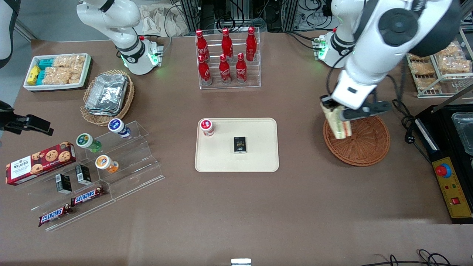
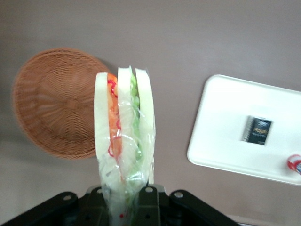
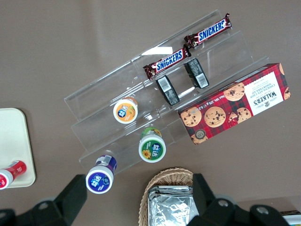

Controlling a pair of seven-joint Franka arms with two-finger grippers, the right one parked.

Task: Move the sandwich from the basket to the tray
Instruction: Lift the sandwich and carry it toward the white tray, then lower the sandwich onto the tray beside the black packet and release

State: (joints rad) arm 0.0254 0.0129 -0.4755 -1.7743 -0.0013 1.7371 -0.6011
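The sandwich [image 1: 337, 125], a wrapped wedge with pale bread and orange and green filling, hangs in the air with my gripper [image 1: 333, 108] shut on it. It hovers over the rim of the round reddish-brown basket [image 1: 366, 147], on the side nearest the tray. The left wrist view shows the sandwich [image 2: 124, 122] sticking out from between the gripper's [image 2: 124, 202] jaws, the basket [image 2: 56, 103] lying bare below. The cream tray [image 1: 258, 157] sits mid-table, toward the parked arm from the basket, and shows in the wrist view as the tray [image 2: 225, 136].
A small black box [image 1: 240, 144] and a red-lidded cup [image 1: 207, 127] rest on the tray. A rack of red cola bottles [image 1: 227, 55] stands farther from the front camera. A black machine with a red button [image 1: 449, 177] borders the basket at the working arm's end.
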